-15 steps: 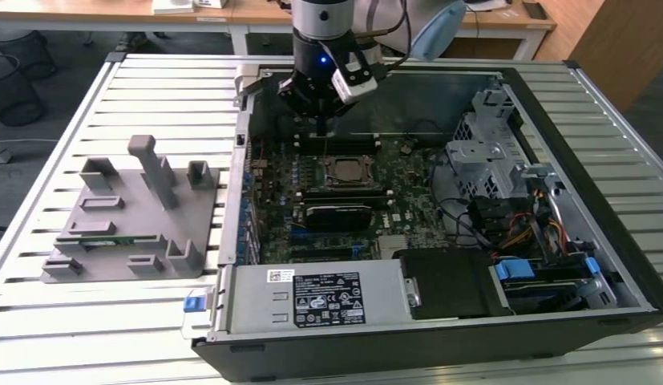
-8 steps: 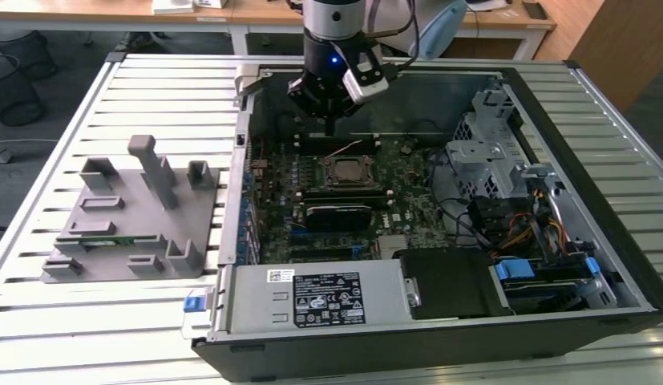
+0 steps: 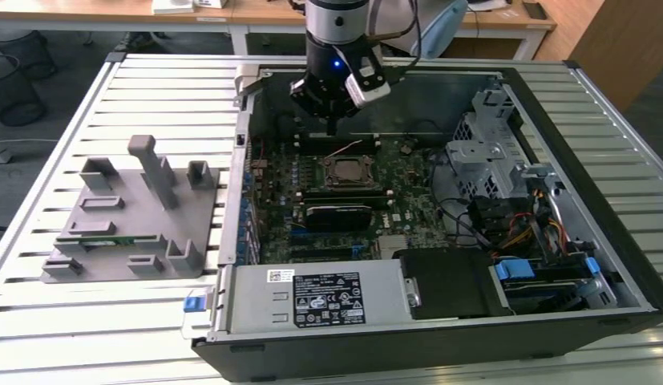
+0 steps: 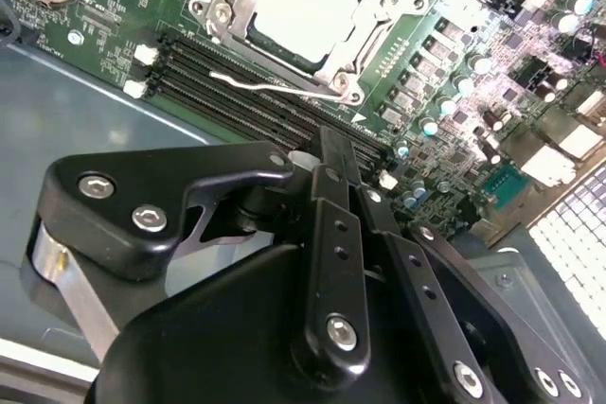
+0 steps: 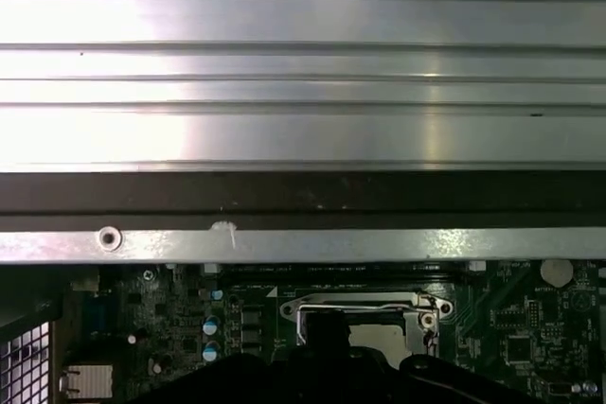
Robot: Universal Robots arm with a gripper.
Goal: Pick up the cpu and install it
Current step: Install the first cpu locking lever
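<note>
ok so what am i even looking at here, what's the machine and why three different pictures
It is a robot arm working over an opened desktop computer case that lies on a slatted metal table. The exterior view comes from a camera off the arm and takes in the whole scene. The other two come from cameras riding near the arm's wrist, so they look closely down past the black gripper.

Inside the case is the green motherboard. The shiny silver square sitting in its socket is the cpu, seen in the second wrist view with a thin wire lever beside it. The gripper hangs just above the board, beside the socket, and seems to hold nothing. On the exterior view's left stands a grey plastic parts holder.
</note>
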